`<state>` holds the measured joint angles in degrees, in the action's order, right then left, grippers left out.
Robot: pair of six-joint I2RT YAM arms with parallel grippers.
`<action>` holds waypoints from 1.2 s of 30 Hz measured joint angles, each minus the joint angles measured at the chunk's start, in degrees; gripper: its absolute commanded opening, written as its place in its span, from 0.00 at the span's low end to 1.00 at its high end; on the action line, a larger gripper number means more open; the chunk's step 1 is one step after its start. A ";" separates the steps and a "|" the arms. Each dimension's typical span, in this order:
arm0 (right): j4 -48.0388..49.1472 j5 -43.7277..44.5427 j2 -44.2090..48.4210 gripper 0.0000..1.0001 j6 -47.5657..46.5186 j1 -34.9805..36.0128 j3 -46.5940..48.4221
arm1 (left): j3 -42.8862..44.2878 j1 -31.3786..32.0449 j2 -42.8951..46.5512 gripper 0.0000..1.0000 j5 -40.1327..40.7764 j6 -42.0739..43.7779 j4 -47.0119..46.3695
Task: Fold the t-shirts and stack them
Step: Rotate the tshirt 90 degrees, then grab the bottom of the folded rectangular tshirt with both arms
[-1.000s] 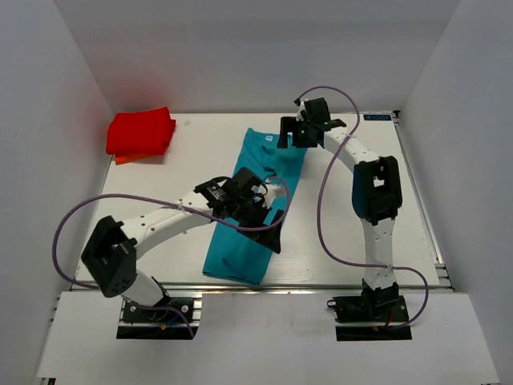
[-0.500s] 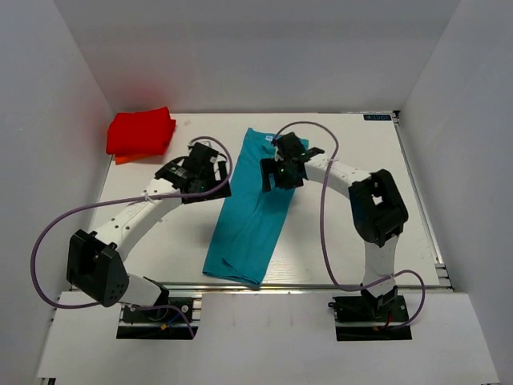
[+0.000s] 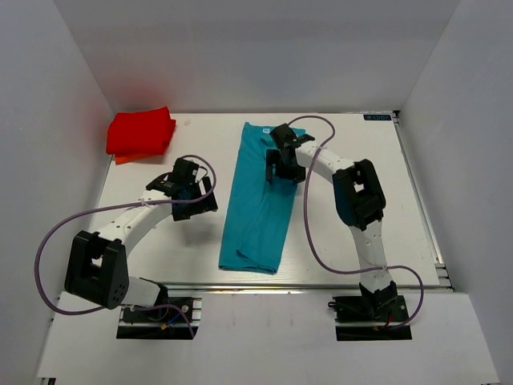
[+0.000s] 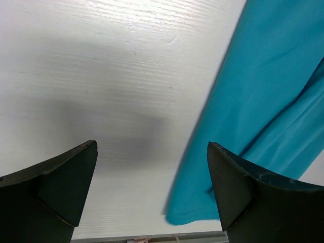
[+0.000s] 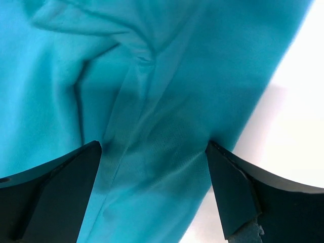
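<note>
The teal t-shirt [image 3: 258, 200] lies folded lengthwise as a long narrow strip running from the back of the table to its front edge. It fills the right wrist view [image 5: 152, 101] and the right side of the left wrist view [image 4: 268, 91]. The red t-shirt [image 3: 140, 132] lies folded at the back left corner. My left gripper [image 3: 196, 202] is open and empty over bare table just left of the teal strip [image 4: 152, 195]. My right gripper [image 3: 279, 168] is open, low over the strip's upper part, near its right edge [image 5: 152, 195].
The white table [image 3: 361, 200] is walled on three sides by white panels. Purple cables loop from both arms above the table. A metal rail [image 3: 321, 287] runs along the front edge, close to the shirt's lower end.
My left gripper pulled back off the teal shirt to its left side. My right gripper came from the back of the table down onto the shirt's upper part. The strip's lower end shifted right.
</note>
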<state>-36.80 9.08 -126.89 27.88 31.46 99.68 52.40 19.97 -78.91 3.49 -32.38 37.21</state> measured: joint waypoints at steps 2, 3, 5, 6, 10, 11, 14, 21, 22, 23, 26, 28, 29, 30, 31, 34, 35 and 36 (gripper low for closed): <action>-1.88 -0.07 -3.15 0.90 -0.76 -1.62 5.29 | -0.07 0.00 0.00 0.99 -0.76 0.83 -0.02; -2.34 -0.35 -4.92 0.90 -1.46 -2.64 8.22 | -0.07 0.00 0.00 0.99 -1.31 1.38 -0.22; -2.45 -1.44 -7.74 0.90 -4.44 -4.96 13.18 | -0.07 0.00 0.00 0.99 -3.10 2.45 -0.63; -2.54 -1.84 -8.94 0.90 -6.10 -6.12 15.41 | -0.07 0.00 0.00 0.99 -4.15 2.84 -1.07; -1.84 -2.05 -10.14 0.90 -14.19 -9.07 17.90 | -0.26 0.07 -0.70 0.99 -10.03 4.48 -4.20; -1.16 -2.14 -9.49 0.90 -15.87 -9.35 17.40 | -0.31 0.17 -1.22 0.99 -11.15 4.81 -4.81; 0.70 -3.28 -3.85 0.90 -19.19 -8.98 10.93 | -0.42 0.83 -3.85 0.99 -15.47 5.77 -6.43; 7.21 -6.43 30.93 0.90 -15.28 -6.71 -23.21 | -3.41 6.05 -4.92 0.99 -21.86 6.29 -9.20; 9.05 -6.86 35.63 0.90 -14.25 -6.73 -28.20 | -3.69 7.37 -4.61 0.99 -22.08 6.16 -9.66; 9.31 -7.37 39.67 0.90 -13.03 -6.82 -32.52 | -4.09 8.81 -4.17 0.99 -22.16 5.92 -10.25; 11.04 -10.01 46.93 0.87 -10.08 -7.08 -43.58 | -4.66 12.72 -3.80 0.99 -22.25 5.14 -11.43; 11.28 -11.74 48.54 0.86 -8.17 -7.13 -49.81 | -4.83 15.08 -4.24 0.99 -22.34 4.52 -12.31; 11.37 -12.61 48.70 0.83 -7.13 -7.13 -52.37 | -4.90 15.98 -4.48 0.99 -22.32 4.00 -13.09; 11.56 -13.51 48.78 0.83 -6.58 -7.13 -54.45 | -5.09 17.25 -5.14 0.99 -22.32 3.52 -13.84; 11.67 -14.93 48.87 0.83 -5.79 -7.10 -56.50 | -5.25 18.29 -5.73 0.99 -22.27 2.86 -14.58; 12.11 -18.12 48.92 0.83 -4.50 -7.06 -59.14 | -6.01 20.87 -7.63 0.99 -21.42 1.09 -16.70; 12.57 -18.84 48.89 0.83 -4.26 -7.04 -59.25 | -6.05 21.73 -8.52 0.99 -20.85 0.55 -16.96; 13.16 -19.43 48.87 0.83 -4.15 -7.02 -59.25 | -6.05 22.56 -9.55 0.99 -20.31 0.00 -17.46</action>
<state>-23.64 -10.35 -78.02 23.73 24.45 40.42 46.35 42.52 -88.47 -16.82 -32.38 19.75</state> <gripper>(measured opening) 0.829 0.987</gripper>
